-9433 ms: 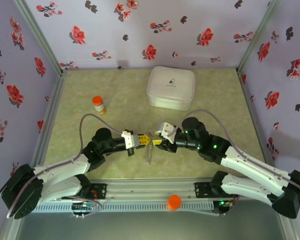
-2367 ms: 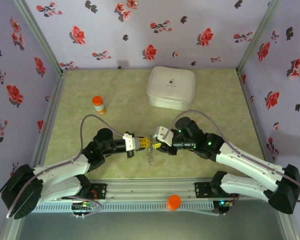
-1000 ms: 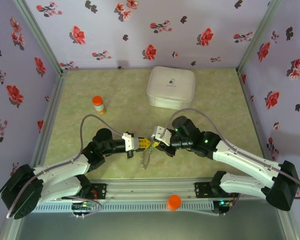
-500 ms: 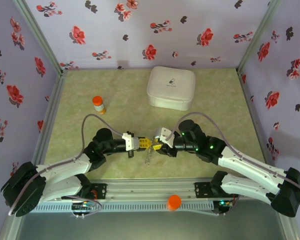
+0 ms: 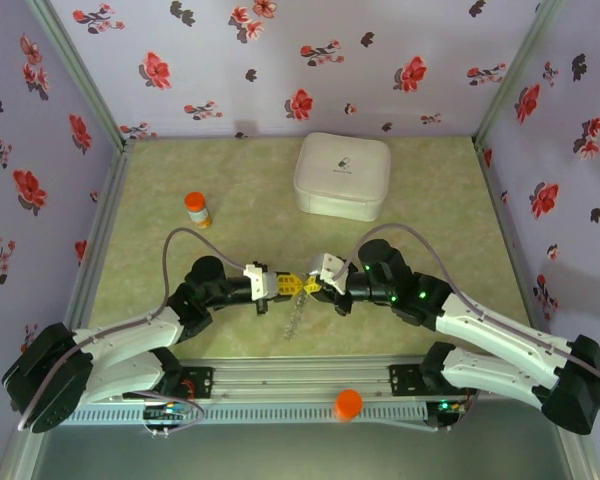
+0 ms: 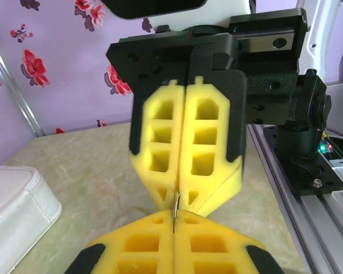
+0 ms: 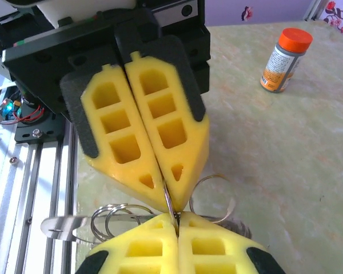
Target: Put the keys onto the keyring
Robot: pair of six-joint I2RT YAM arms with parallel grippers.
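My left gripper [image 5: 292,285] and right gripper [image 5: 313,286] meet tip to tip at the table's near middle. Both are shut on the keyring [image 7: 168,201], a thin metal loop seen edge-on between the yellow pads. In the left wrist view my own left gripper [image 6: 174,220] clamps the keyring [image 6: 175,201] just below the right gripper's fingers [image 6: 208,148]. Under my right gripper [image 7: 177,221] hang small silver rings [image 7: 111,220] and a flat metal strip [image 7: 63,226]. A grey bunch [image 5: 295,318] dangles under the pinch. The green-headed keys are hidden.
A white case [image 5: 342,175] sits at the back middle. An orange-capped bottle [image 5: 197,209] stands back left of the arms. An orange round object [image 5: 348,404] rests on the front rail [image 5: 280,378]. Flowered walls close three sides.
Over the last second the right gripper came down slightly and the dangling bunch stayed under the pinch. The right gripper has just shut; the left stayed shut.
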